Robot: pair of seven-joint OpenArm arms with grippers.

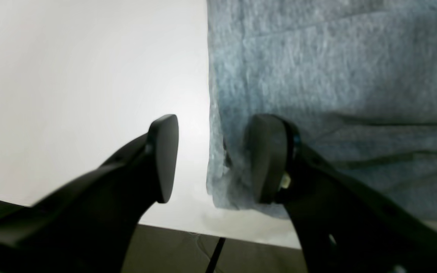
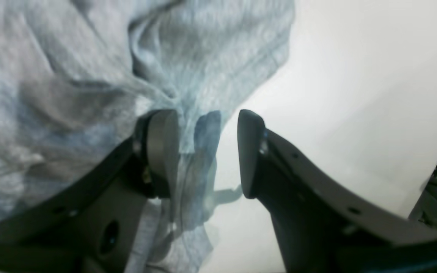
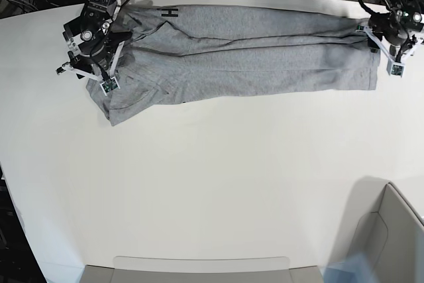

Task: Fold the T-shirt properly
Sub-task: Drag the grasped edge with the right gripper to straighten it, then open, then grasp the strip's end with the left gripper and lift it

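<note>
Lay stretched in a long folded band across the far part of the white desk (image 3: 218, 183), toward twelve o'clock in the base view: the light heather-grey T-shirt (image 3: 238, 57), running from about ten o'clock to about two o'clock. Showed a scrap of black lettering (image 3: 170, 12) near the far edge at the eleven o'clock end. Bunched and wrinkled at that same end, with one corner sagging toward nine o'clock.

Hung over the wrinkled end, the right gripper (image 2: 207, 151), jaws spread apart. Draped a thin fold of the grey cloth in the gap, against the nine o'clock jaw, with the three o'clock jaw standing clear of it over bare desk. Pinched nothing.

Sat at the opposite end of the band, near two o'clock in the base view, the left gripper (image 1: 212, 157), jaws likewise spread wide. Straddled the shirt's straight edge: one jaw over bare desk at nine o'clock, the other over the fabric at three o'clock. Gripped no cloth.

Stood at the five o'clock corner of the base view, a pale grey bin (image 3: 391, 230).
</note>
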